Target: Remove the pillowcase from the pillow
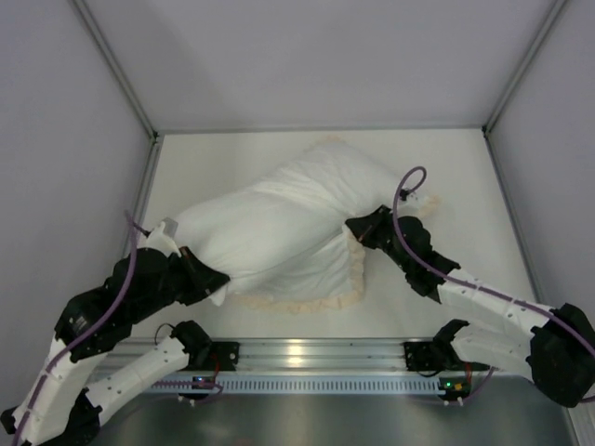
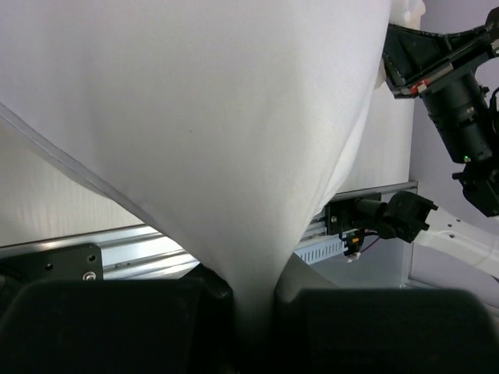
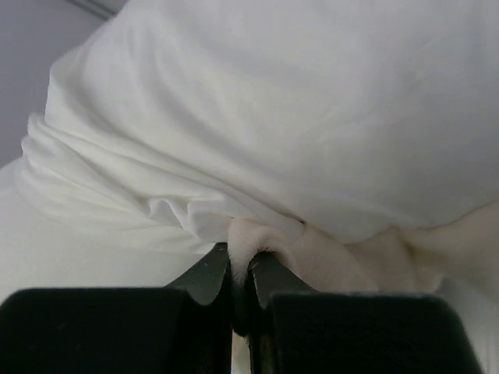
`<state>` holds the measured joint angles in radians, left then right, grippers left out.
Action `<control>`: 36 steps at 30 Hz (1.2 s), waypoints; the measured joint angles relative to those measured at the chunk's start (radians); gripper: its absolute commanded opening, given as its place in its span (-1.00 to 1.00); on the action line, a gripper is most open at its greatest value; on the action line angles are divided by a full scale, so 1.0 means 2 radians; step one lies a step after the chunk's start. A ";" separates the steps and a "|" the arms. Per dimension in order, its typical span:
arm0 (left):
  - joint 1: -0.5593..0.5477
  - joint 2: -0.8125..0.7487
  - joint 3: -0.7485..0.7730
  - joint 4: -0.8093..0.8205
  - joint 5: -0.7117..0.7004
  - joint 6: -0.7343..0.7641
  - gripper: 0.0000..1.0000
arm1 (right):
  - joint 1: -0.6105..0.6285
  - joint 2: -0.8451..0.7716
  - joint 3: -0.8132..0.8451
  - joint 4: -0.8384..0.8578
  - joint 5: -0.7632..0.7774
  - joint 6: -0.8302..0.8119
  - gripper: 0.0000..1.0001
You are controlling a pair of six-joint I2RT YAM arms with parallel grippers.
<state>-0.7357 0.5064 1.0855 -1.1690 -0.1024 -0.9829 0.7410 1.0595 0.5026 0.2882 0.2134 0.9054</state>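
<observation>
The plain white pillow [image 1: 251, 232] lies plump across the table's middle, its left end reaching toward my left arm. My left gripper [image 1: 214, 282] is shut on that end. In the left wrist view smooth white pillow [image 2: 218, 140] fabric funnels down into the closed left gripper [image 2: 251, 292]. The pillowcase [image 1: 321, 269], white face up with a cream ruffled border [image 1: 297, 303], hangs round the pillow's right part. My right gripper [image 1: 357, 226] is shut on its frill. The right wrist view shows the right gripper [image 3: 242, 269] pinching a fold of cream frill [image 3: 245, 234] beneath bunched white cloth [image 3: 257, 117].
A metal rail [image 1: 297, 353] carrying both arm bases runs along the near edge. Grey enclosure walls [image 1: 65, 139] close in the white table [image 1: 446, 167] at left, right and back. My right arm [image 2: 456, 117] shows at the right of the left wrist view.
</observation>
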 measured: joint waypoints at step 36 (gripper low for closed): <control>-0.002 0.001 0.093 -0.120 -0.106 0.009 -1.00 | -0.188 -0.176 -0.019 -0.309 -0.124 -0.100 0.73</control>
<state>-0.7395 0.5091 1.2716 -1.4094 -0.3153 -0.9649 0.3653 0.7071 0.4644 -0.3298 -0.0345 0.7052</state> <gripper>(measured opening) 0.101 0.862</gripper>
